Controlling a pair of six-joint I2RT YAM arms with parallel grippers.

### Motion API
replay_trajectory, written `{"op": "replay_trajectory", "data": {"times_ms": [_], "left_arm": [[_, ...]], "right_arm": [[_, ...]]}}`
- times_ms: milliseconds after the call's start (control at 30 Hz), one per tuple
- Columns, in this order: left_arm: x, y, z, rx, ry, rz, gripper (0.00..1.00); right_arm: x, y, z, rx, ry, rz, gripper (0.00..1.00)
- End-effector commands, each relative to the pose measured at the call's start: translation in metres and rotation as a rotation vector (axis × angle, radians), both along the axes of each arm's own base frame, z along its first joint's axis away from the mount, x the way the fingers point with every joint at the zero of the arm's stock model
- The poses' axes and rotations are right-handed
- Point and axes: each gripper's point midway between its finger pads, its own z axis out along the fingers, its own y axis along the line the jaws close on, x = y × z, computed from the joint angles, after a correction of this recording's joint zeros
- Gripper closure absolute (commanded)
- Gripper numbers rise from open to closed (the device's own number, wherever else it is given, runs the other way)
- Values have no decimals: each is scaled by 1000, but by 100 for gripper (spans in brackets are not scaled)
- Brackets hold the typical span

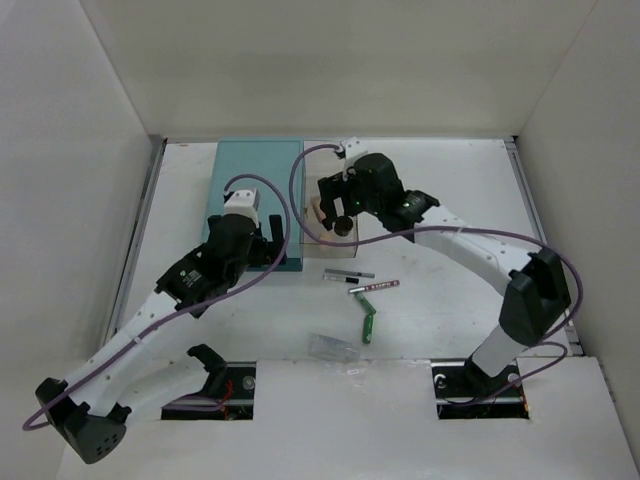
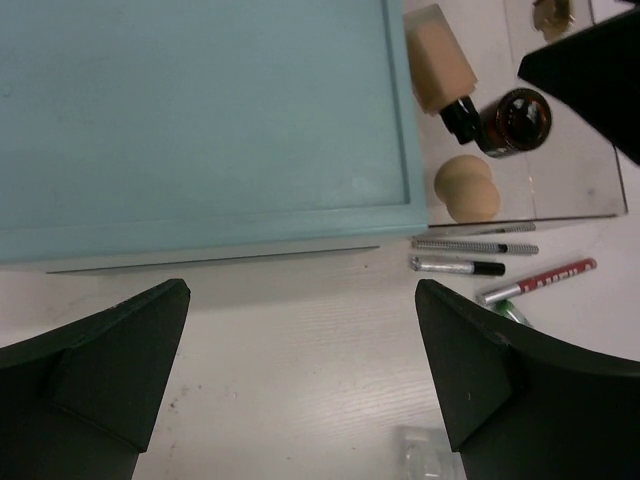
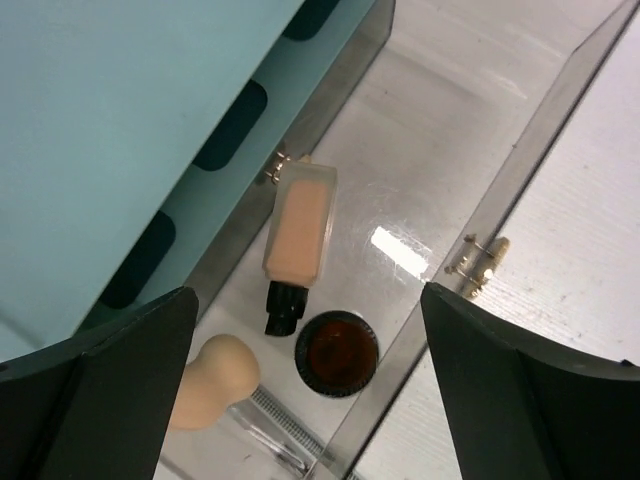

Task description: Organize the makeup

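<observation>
Upper centre of the top view, clear tray point(image 1: 320, 165): tan tube point(image 3: 298, 232), beige sponge point(image 3: 212, 378), dark jar point(image 3: 337, 354) stowed. Lower centre, loose on table point(image 1: 450, 180): grey pencil point(image 1: 349, 272), pink pencil point(image 1: 373, 287), green stick point(image 1: 368, 322), clear packet point(image 1: 332, 347). Jaws wide, empty: left gripper point(image 2: 302, 290), right gripper point(image 3: 308, 300). Roughly half done.

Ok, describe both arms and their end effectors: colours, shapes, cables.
The left arm and right arm have white links with black joint housings and black bases. A purple cable loops loosely along each. The left end effector and right end effector each have two matte black, wedge-shaped fingers.
</observation>
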Motion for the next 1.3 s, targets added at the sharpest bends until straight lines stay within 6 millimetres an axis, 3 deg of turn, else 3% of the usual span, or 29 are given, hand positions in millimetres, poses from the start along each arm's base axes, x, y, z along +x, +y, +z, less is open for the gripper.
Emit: {"op": "replay_trajectory", "data": {"times_ms": [0, 133, 300, 433, 567, 800, 1000, 1267], "left_arm": [[-9, -23, 6, -7, -14, -110, 0], [-33, -63, -2, 46, 9, -300, 0], [-95, -118, -53, 268, 138, -645, 0], [-149, -145, -88, 378, 214, -915, 0], [-182, -164, -107, 374, 239, -1089, 0], [-187, -167, -157, 519, 280, -1161, 0], [-193, -174, -180, 491, 330, -1226, 1], [-178, -166, -213, 541, 402, -1183, 20]], "right_arm": [[-14, -15, 61, 124, -98, -30, 0], [-30, -59, 66, 190, -79, -121, 0], [-51, -114, 44, 220, -44, -231, 0], [-65, -133, 30, 270, -13, -281, 0], [-74, -139, 21, 305, 6, -287, 0], [-88, -147, 22, 339, -3, -293, 0], [-93, -152, 24, 362, -9, -306, 0], [-100, -155, 23, 392, -7, -313, 0]]}}
